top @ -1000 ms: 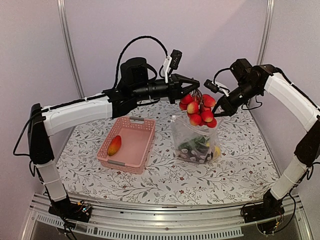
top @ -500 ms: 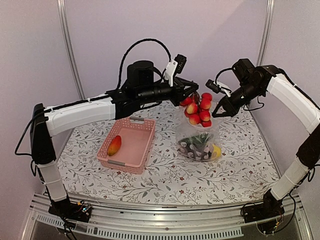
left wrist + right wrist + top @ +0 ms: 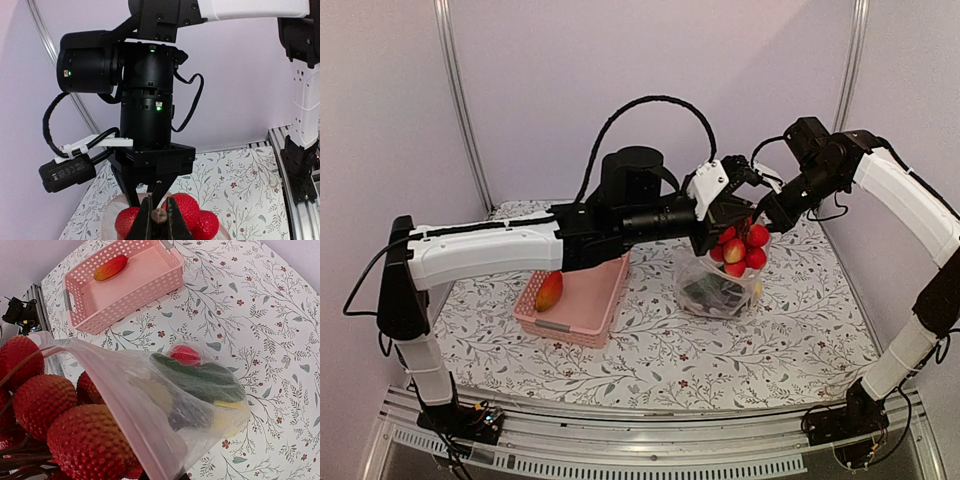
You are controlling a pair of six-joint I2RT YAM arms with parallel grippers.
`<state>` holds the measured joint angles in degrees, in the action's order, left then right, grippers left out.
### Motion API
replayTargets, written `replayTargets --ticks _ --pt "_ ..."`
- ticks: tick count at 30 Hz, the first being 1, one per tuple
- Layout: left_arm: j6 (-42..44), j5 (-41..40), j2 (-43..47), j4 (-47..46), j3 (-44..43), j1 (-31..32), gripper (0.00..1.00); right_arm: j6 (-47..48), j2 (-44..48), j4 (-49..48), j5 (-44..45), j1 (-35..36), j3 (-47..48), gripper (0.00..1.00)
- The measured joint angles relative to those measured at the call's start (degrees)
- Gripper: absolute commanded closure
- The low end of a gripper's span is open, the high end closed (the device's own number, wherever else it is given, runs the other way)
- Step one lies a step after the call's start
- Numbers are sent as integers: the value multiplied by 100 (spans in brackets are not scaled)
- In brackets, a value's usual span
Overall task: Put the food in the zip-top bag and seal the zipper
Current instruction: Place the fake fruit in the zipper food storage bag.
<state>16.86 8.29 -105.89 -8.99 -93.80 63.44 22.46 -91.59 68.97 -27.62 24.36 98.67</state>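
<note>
My left gripper (image 3: pixel 159 218) clamps the berry cluster (image 3: pixel 742 250), hanging stem-up into the upright zip-top bag (image 3: pixel 710 293); right gripper (image 3: pixel 770 216) pinches its rim.

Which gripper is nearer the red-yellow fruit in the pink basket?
Left. The left gripper holds the berry cluster at the clear bag's mouth, right of the fruit; the right gripper pinches the bag rim farther right.

The left arm (image 3: pixel 490 250) reaches high over the pink basket (image 3: pixel 585 305), barring it from above. A red berry cluster (image 3: pixel 745 248) plugs the zip-top bag (image 3: pixel 715 292) mouth. The tabletop (image 3: pixel 720 365) lies open along its near edge.
</note>
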Motion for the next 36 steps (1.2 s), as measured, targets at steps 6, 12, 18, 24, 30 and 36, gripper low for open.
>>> replayTargets --ticks 6,12,18,24,30,36 --pt "501 -96 -15 166 -57 61 100 -2 0 -2 9 0 0 97" --pt "1386 -632 -225 424 -345 348 100 -4 0 0 9 0 0 98" --pt "1961 -1224 -566 680 -551 466 100 -4 0 2 13 -2 0 98" --pt "2151 -1635 -704 988 -551 437 100 -4 0 -2 31 -22 -9 98" --pt "2251 -2033 -890 1287 -734 411 72 -13 0 0 -11 -44 -9 98" --pt "1943 -2210 -966 1156 -894 391 41 -42 -9 7 -107 -120 4 98"
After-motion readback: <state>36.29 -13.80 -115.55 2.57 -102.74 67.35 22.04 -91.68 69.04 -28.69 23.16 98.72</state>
